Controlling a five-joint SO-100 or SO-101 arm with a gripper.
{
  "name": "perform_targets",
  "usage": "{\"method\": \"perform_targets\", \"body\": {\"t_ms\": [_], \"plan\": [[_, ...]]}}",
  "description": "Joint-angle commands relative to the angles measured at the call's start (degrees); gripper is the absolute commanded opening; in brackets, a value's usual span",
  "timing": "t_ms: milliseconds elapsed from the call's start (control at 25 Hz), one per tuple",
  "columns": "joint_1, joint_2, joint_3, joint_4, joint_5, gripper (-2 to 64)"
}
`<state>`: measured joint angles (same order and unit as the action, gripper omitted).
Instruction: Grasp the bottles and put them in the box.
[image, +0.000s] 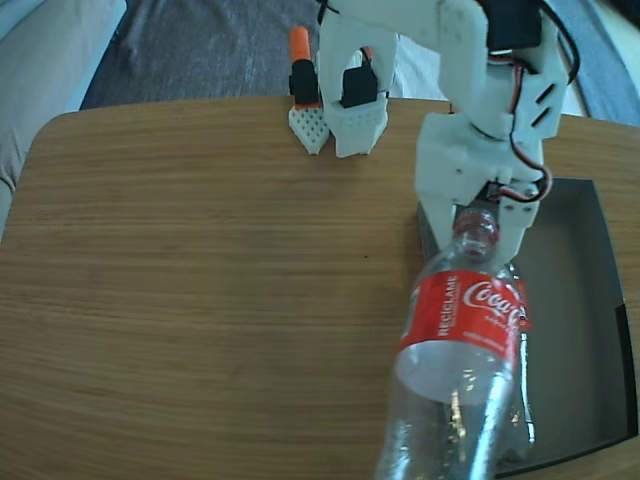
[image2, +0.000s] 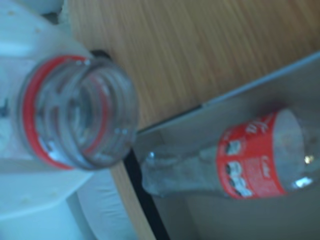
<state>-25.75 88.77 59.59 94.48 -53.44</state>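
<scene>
My gripper (image: 478, 222) is shut on the neck of a clear Coca-Cola bottle (image: 455, 350) with a red label, held up and tilted toward the fixed camera above the box's left edge. In the wrist view this bottle's open mouth and red neck ring (image2: 75, 115) fill the left side, between my white fingers (image2: 30, 45). The second bottle (image2: 260, 160) lies on its side inside the box (image2: 280, 95). The fixed view shows only a sliver of it (image: 524, 415) behind the held bottle. The box (image: 575, 290) is a shallow dark grey tray at the table's right.
The wooden table (image: 200, 280) has rounded corners and open surface to the left of the box. White arm parts with an orange and black piece (image: 303, 75) stand at its far edge. Beyond the far left corner is a grey cushion (image: 50, 50).
</scene>
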Motion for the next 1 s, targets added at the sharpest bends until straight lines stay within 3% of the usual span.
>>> {"method": "perform_targets", "body": {"t_ms": [0, 520, 960], "plan": [[-7.5, 1.3, -3.1, 3.8, 2.8, -0.3], [-32.8, -4.1, -3.1, 3.7, 12.3, -0.3], [-40.5, -13.1, -3.7, -1.9, 19.2, -0.3]]}}
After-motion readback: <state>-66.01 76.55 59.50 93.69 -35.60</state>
